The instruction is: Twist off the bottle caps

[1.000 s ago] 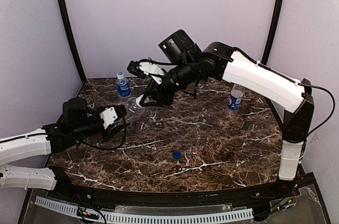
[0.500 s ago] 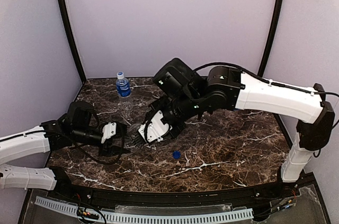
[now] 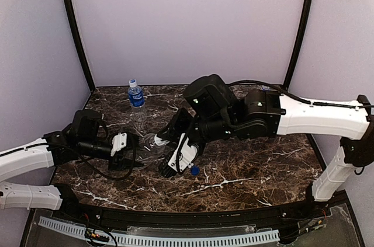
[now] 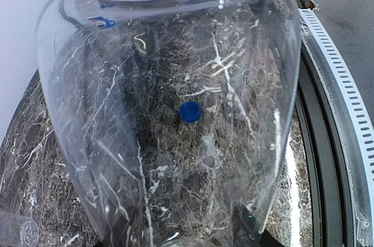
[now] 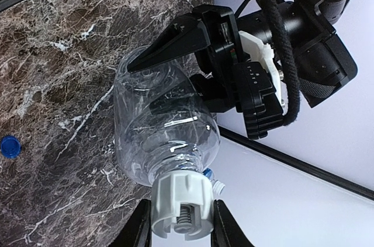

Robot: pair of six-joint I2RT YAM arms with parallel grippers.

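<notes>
- Right gripper (image 5: 180, 228): fingers closed in on the white cap (image 5: 180, 191) of the unlabelled bottle (image 5: 166, 136); the bottle is tipped sideways above the table
- Left gripper (image 3: 137, 148): black fingers clamped round that bottle's body
- Loose blue cap (image 3: 194, 170) lies on the dark, white-veined marble table (image 3: 251, 165); blue-labelled bottle (image 3: 135, 94) stands upright near the back edge
- Plain lilac walls (image 3: 187, 19); black corner poles (image 3: 73, 25)

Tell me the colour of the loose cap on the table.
The loose cap is blue, clearest in the left wrist view.
</notes>
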